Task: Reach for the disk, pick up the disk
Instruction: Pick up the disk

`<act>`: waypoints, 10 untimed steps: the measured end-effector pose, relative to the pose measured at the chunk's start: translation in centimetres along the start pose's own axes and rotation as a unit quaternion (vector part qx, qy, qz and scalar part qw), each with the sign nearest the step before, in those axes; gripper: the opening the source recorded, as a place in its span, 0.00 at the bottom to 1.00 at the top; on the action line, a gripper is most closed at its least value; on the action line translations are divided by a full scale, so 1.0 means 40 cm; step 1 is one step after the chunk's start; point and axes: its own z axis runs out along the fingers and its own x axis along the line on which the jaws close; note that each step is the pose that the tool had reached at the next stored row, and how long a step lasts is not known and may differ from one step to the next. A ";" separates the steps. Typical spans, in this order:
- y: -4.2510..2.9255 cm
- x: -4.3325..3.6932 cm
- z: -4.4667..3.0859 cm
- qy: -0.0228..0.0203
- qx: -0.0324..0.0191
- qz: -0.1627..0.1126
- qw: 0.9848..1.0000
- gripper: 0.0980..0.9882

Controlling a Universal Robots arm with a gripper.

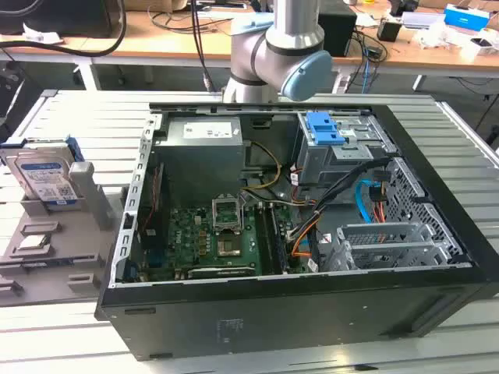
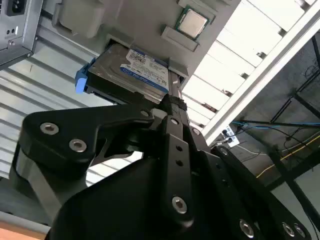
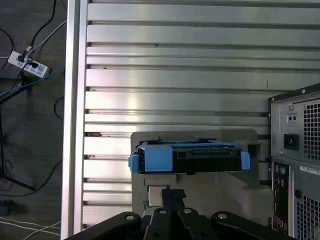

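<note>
1. The disk (image 1: 48, 178) is seen at the exterior view's left, standing on edge in a slot of a grey holder (image 1: 87, 204) on the slatted metal table (image 1: 70, 109), with its label facing the camera.
2. A small square chip (image 1: 35, 241) is laid on the same holder, just below the disk in the exterior view; the open computer case (image 1: 312, 312) is set at the centre and towards the exterior view's right.
3. The arm's base is seen at the upper centre of the exterior view, behind the case and well apart from the disk.
4. In both wrist views the gripper (image 3: 167, 192) is pointed towards the disk (image 3: 187, 157), with bare holder surface between them in the first; no contact is made.
5. The claw appears to be drawn together, and nothing is held in it.
6. The reach is judged to be under way but unfinished: the disk has not been met, gripped or lifted from its slot.
</note>
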 end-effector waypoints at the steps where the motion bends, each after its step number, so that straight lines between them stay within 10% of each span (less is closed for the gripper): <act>1: 0.000 0.000 0.000 0.001 0.000 -0.021 1.000 0.01; 10: 0.000 0.000 0.000 0.004 0.000 -0.105 0.995 0.01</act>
